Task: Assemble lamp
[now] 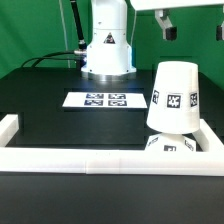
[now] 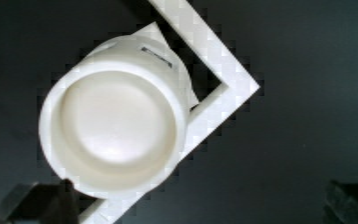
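The shade sits over the base near the right rail, so assembly looks nearly finished; gripper hovers far above, jaws open

We see the arm's base in the exterior view: white glossy shell, rounded and flaring toward the foot, with a small dark mark on its front. Black cables run from it across the table toward the exterior view's left. The gripper is a white body with dark fingers at the frame's top edge. In the wrist view, blurred dark fingertips show.
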`<state>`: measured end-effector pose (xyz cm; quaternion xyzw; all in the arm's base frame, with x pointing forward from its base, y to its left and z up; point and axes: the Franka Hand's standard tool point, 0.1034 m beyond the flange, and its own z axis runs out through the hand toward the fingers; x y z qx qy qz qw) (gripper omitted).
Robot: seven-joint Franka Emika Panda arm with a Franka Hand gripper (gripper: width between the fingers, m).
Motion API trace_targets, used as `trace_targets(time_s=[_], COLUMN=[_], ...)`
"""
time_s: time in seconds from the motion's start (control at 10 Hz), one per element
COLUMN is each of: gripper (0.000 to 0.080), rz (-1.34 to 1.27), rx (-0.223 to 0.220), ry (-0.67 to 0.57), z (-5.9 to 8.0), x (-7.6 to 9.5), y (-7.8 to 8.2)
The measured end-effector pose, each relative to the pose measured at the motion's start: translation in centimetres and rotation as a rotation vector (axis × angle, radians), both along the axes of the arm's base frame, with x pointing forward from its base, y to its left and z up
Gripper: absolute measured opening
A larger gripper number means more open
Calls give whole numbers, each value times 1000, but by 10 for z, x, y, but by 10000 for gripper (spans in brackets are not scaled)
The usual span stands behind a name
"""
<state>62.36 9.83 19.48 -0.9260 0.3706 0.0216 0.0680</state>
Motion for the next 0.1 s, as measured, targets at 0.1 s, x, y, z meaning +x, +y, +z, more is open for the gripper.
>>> trace_targets(time_s=[0.1], gripper=[699], rz=[0], rx=[0], ry=[0], z=[0], x=[0], y=[0])
